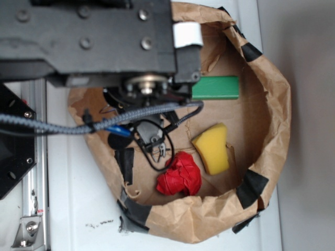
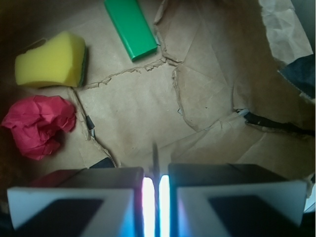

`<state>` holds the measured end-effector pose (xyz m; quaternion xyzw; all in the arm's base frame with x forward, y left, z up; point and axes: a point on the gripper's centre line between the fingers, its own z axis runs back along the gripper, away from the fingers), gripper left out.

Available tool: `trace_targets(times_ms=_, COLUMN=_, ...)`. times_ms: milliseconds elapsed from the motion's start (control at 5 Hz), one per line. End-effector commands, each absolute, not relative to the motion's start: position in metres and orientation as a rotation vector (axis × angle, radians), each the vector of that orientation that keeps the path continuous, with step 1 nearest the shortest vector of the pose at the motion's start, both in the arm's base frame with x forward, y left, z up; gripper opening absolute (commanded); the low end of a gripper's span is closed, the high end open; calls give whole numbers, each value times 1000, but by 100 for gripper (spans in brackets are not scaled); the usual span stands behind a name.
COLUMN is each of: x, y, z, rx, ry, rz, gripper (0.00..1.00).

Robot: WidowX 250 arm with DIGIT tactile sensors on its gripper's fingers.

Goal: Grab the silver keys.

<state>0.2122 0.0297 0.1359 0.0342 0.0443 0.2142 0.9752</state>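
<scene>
- As far as both views show, the hand (image 2: pixel 156 173) is all but closed: the two pads stand nearly together with only a bright slit between them.
- A thin dark sliver (image 2: pixel 156 155) stands up in that slit. I read it as one blade of the silver keys (image 1: pixel 162 151) seen edge-on, so the hand most likely has them pinched.
- The exterior view can't back this: the arm hides the tip of the hand (image 1: pixel 157 144), over the floor of the paper bag (image 1: pixel 272 104). Whether the keys hang free or touch the paper, I can't tell.
- Key relation: the keys are not off to any side of the hand. They are between the pads, on the hand's centre line, long axis along the slit and pointing away from the wrist camera.
- No other keys show on the bag floor (image 2: pixel 212 89) in the wrist view.
- Neighbours are all apart from the hand: red crumpled wad (image 2: pixel 37 123) near on one side, yellow sponge (image 2: pixel 49 59) beyond it, green block (image 2: pixel 131 27) furthest ahead.
- Judgement: the grip looks to be on a single thin blade, so it may be marginal. The next move wants a straight lift with no twist.
- The bag rests on the white surface (image 1: pixel 78 209). Its walls rise around the hand, so go up before going sideways.
</scene>
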Motion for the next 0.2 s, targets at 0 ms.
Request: trace_targets(times_ms=0, x=216, y=39, z=137, rx=97, ry=17, rz=435, gripper=0)
